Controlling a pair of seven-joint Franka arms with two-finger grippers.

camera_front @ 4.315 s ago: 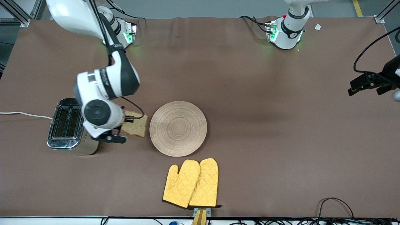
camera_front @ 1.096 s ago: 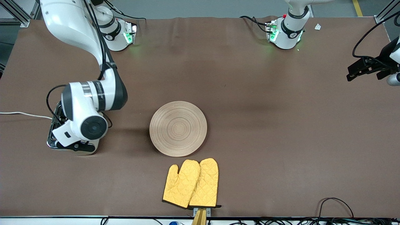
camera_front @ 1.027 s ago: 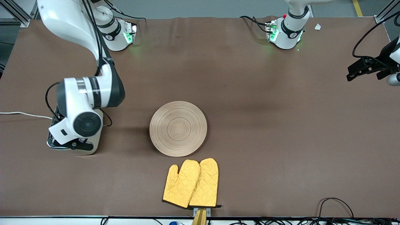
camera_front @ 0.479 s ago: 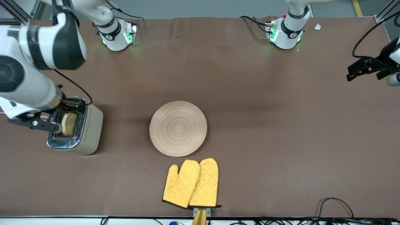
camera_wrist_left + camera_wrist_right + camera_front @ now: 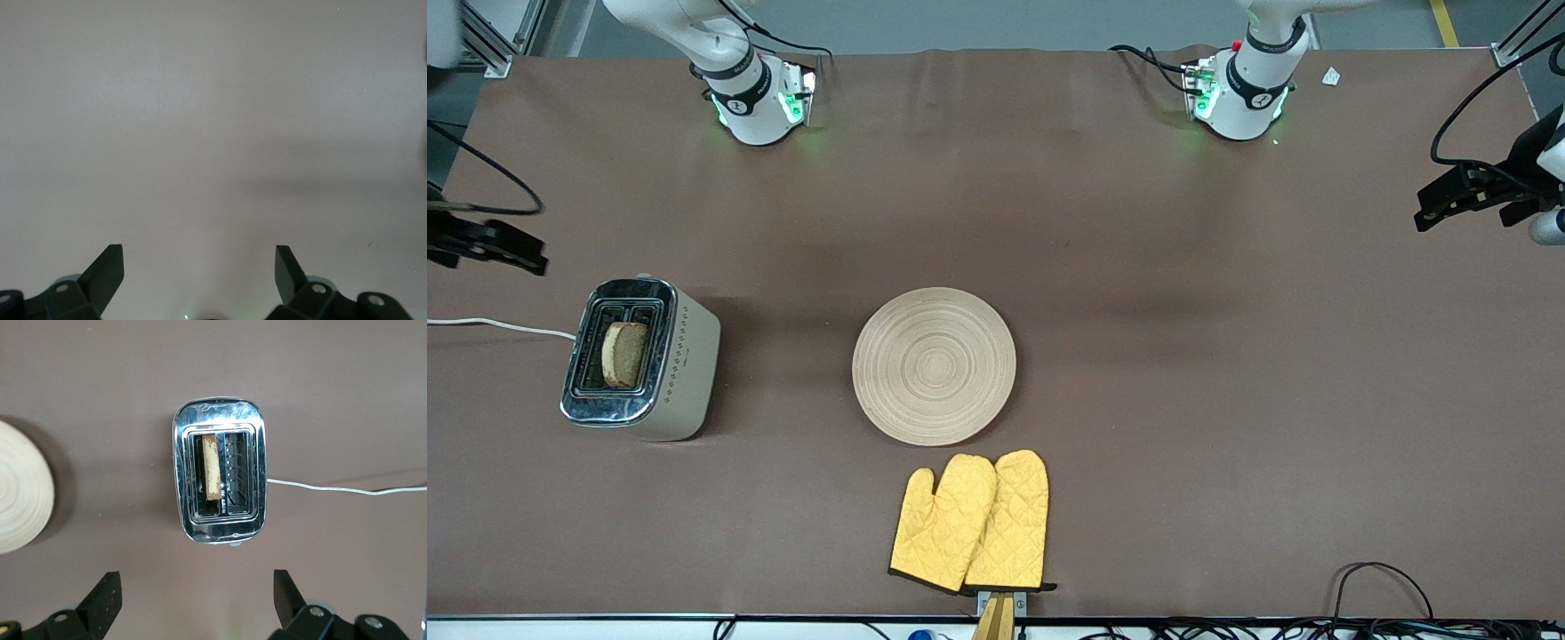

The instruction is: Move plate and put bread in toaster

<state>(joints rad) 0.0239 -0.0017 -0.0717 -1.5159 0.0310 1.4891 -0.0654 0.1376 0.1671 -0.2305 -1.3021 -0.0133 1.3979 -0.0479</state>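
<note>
Bread: stands in one slot of the toaster, top edge above the chrome; the second slot is empty.
Toaster: at the right arm's end of the table, at 9 o'clock from the plate, well apart from it.
Plate: mid-table, bare; yellow oven mitts lie just beside it at 6 o'clock, nearer the front camera.
Right gripper: high over the toaster, fingers spread wide, holding nothing.
Left gripper: waits over the left arm's end of the table, fingers spread wide, empty; its wrist view shows only bare surface.
Task status: judged complete or nearly so; bread is loaded, no lever press is asked for.
Risk, bread: the slice sits proud of the slot; it may lean or jam if the toaster is bumped.
Risk, cord: the white cord trails toward the table edge; an arm passing low could catch it and drag the toaster.
Hidden: slot depth below the bread cannot be seen.
Cut off: both grippers lie partly outside the front view; the plate is clipped in the right wrist view.
</note>
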